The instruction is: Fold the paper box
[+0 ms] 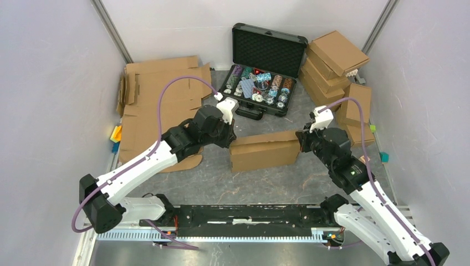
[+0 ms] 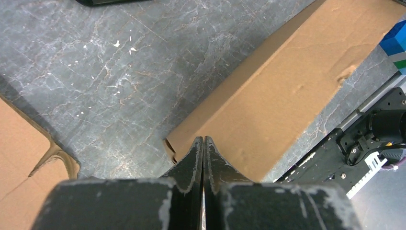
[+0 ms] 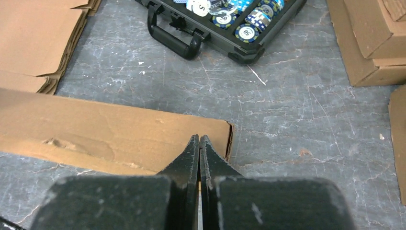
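At the upper left of the top view lies a pile of flat cardboard blanks (image 1: 158, 105). Just right of it, the left gripper (image 2: 203, 143) has its jaws pressed together, with nothing seen between them, tips at the left end of the paper box (image 1: 265, 149). The box sits closed up in the middle of the table (image 1: 249, 185), below the open poker chip case (image 1: 269, 58). At its right end the right gripper (image 3: 199, 143) is likewise pressed shut, tips at the corner. Finished boxes (image 1: 332, 61) are stacked at the upper right.

The likely risk is uneven pushing: narrow tips could slip off a corner, and the box may pivot, skid, dent or spring open.
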{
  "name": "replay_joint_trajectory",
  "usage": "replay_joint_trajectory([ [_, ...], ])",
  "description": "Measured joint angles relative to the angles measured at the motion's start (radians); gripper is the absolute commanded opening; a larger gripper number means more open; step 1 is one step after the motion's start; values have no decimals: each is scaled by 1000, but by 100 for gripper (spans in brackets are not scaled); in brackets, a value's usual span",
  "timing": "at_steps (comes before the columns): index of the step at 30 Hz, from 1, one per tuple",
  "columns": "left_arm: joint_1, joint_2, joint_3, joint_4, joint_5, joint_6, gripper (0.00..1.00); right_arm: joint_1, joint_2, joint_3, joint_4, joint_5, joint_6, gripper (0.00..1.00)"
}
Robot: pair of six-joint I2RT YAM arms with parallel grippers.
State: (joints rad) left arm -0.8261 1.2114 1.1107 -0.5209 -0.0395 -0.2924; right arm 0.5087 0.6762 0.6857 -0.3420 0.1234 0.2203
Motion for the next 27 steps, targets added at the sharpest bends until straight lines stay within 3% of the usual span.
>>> replay_joint_trajectory([
  [13,0,-29,-142,51,14,-55,2,0,-74,-125,110,28,21,0],
  [27,0,-130,-29,30,43,-57,2,0,7,18,26,63,8,0],
])
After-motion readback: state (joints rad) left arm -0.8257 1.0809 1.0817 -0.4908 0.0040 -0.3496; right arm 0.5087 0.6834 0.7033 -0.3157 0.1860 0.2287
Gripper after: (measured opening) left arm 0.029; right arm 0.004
